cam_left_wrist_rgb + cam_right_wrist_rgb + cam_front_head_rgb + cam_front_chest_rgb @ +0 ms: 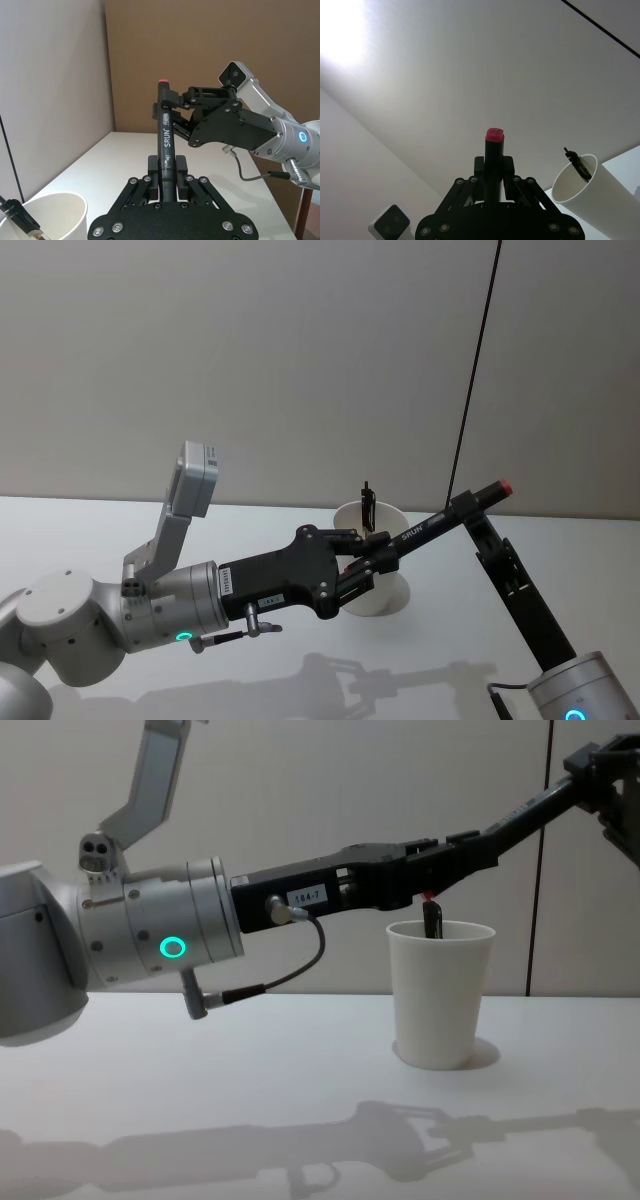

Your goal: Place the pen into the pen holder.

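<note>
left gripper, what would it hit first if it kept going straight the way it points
Most likely the right gripper, clamped on the far red-capped end of the marker that the left gripper holds along that line.

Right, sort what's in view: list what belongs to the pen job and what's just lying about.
Job:
- black red-ended marker, gripped by the left gripper and the right gripper
- white paper cup

Just there:
- thin dark pen already standing in the cup
- black cable hanging behind
</note>
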You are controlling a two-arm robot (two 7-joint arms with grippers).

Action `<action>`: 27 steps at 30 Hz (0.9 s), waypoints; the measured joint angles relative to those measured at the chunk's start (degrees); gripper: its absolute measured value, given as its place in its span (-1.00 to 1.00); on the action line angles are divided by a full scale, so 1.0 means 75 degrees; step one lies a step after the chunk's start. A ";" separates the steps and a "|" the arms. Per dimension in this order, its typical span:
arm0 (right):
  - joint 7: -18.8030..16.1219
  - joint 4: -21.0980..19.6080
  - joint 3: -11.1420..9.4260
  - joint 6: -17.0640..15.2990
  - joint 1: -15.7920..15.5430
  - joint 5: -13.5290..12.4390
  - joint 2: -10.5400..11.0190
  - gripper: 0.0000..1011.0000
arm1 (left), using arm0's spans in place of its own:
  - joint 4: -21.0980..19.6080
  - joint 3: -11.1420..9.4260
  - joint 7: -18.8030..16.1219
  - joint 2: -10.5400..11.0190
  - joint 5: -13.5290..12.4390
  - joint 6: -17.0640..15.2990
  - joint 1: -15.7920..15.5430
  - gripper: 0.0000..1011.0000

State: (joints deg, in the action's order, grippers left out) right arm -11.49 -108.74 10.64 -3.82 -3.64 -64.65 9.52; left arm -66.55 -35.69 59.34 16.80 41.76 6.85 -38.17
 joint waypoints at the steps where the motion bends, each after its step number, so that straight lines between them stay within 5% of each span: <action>1: 0.0000 0.0000 0.0002 0.0001 0.0001 0.0000 0.0000 -0.59 | -0.0001 0.0000 0.0000 0.0000 0.0000 0.0000 0.0000 -0.60; 27: 0.0007 0.0001 0.0006 0.0003 0.0005 0.0001 0.0000 -0.60 | 0.0000 0.0000 0.0000 0.0000 0.0000 0.0000 0.0000 -0.60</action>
State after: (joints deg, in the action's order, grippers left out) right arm -11.43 -108.74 10.68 -3.80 -3.60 -64.64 9.52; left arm -66.55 -35.68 59.34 16.80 41.76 6.85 -38.18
